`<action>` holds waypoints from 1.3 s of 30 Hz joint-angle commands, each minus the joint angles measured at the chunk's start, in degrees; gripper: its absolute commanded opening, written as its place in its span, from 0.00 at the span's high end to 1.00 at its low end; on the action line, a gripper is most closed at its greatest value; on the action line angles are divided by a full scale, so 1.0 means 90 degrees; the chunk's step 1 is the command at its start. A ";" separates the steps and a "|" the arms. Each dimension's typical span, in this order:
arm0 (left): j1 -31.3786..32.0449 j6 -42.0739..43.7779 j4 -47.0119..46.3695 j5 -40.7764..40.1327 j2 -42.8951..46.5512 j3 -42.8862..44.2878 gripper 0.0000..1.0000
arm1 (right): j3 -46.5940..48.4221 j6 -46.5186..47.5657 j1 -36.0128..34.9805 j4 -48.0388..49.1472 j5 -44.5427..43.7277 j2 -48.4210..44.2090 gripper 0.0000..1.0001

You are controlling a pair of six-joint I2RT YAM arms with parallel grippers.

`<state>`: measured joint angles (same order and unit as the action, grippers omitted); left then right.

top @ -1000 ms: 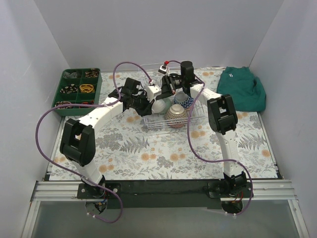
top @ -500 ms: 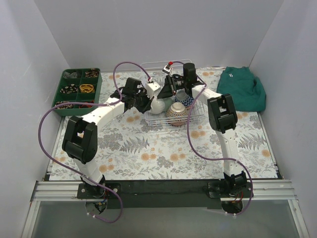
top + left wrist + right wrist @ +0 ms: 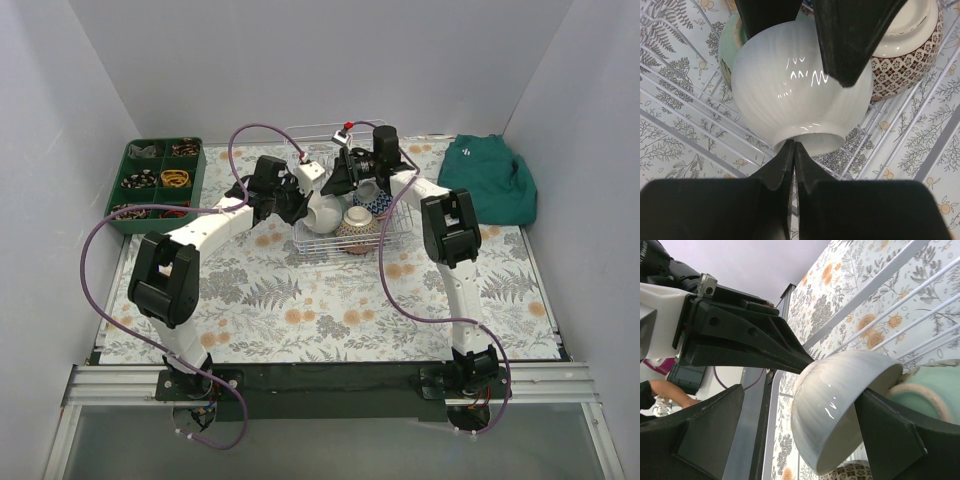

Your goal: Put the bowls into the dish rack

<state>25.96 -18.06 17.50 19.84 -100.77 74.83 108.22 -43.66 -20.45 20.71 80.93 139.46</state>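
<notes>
left pincer nips the white bowl by its foot, above the dish rack. right pincer is spread around it. beyond, the mint bowl is mostly hidden and the brown patterned bowl is cut off.

No words, numbers or signs can be read on anything here, not on the white bowl, the dish rack or the flowery desk.
</notes>
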 commanded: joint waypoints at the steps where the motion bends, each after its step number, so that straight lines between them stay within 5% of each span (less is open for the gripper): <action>1: -0.0013 -0.0034 -0.0206 -0.0065 -0.0034 0.0026 1.00 | 0.0280 0.0349 0.0182 0.0014 -0.0105 -0.0417 0.01; 10: -0.0013 -0.0102 -0.0177 0.0023 0.0093 -0.0033 1.00 | 0.0844 0.0845 0.0182 -0.0376 -0.0417 -0.0271 0.01; 20: 0.0016 -0.0248 -0.0118 0.0491 -0.0121 0.0289 1.00 | 0.2085 0.2690 0.0318 -0.2290 -0.1461 -0.0066 0.01; 25: 0.0046 -0.0287 -0.0128 0.0686 -0.0200 0.0455 1.00 | 0.2935 0.4829 0.0446 -0.4444 -0.3148 -0.0163 0.01; 30: 0.0085 -0.0356 -0.0147 0.0813 -0.0297 0.0611 1.00 | 0.2722 0.5807 0.0563 -0.5210 -0.4993 -0.0572 0.01; 39: 0.0095 -0.0385 -0.0186 0.0706 -0.0298 0.0612 1.00 | 0.2077 0.7340 0.0680 -0.6284 -0.4139 -0.1266 0.06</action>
<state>25.87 -21.06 17.78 23.44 -103.94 78.83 128.40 12.58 -13.80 -29.58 40.32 135.20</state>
